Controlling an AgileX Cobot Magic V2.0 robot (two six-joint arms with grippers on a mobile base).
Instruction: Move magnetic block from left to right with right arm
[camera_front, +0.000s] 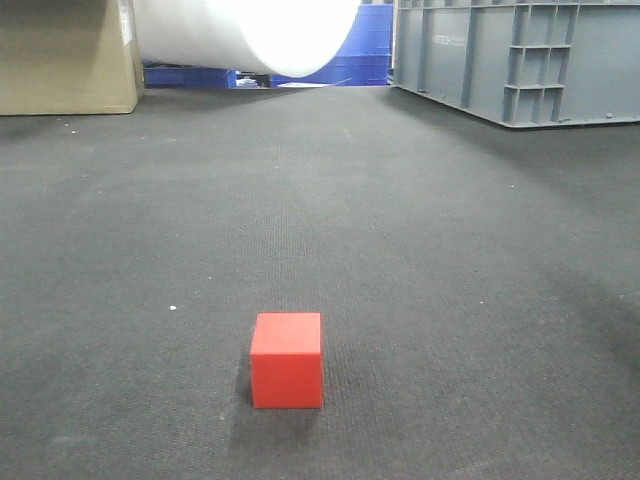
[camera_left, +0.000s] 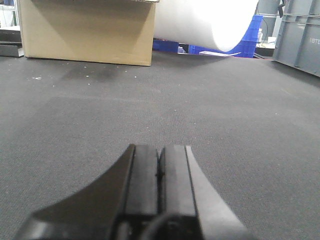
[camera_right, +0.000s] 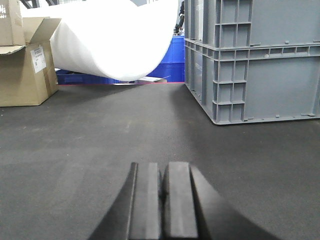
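- Red magnetic block (camera_front: 287, 360) sits lower centre of the front view on the dark mat (camera_front: 450, 280), nothing touching it.
- Right gripper (camera_right: 162, 200) is clenched w/ nothing in it, block not in its cam. Left gripper (camera_left: 160, 185) is pinched closed too, idle.
- Imo we open the right fingers wide first, come in square to the cube's flat faces, grip mid-height so it won't twist.

The left gripper (camera_left: 160, 172) sits low over the dark grey carpet (camera_left: 240, 130), its two black fingers (camera_left: 142, 175) pressed together — only a thin seam between them, nothing held. Beyond stand a cardboard box (camera_left: 87, 32), a white roll (camera_left: 207, 22), blue crates (camera_left: 250, 37) and a grey crate (camera_left: 300, 35).
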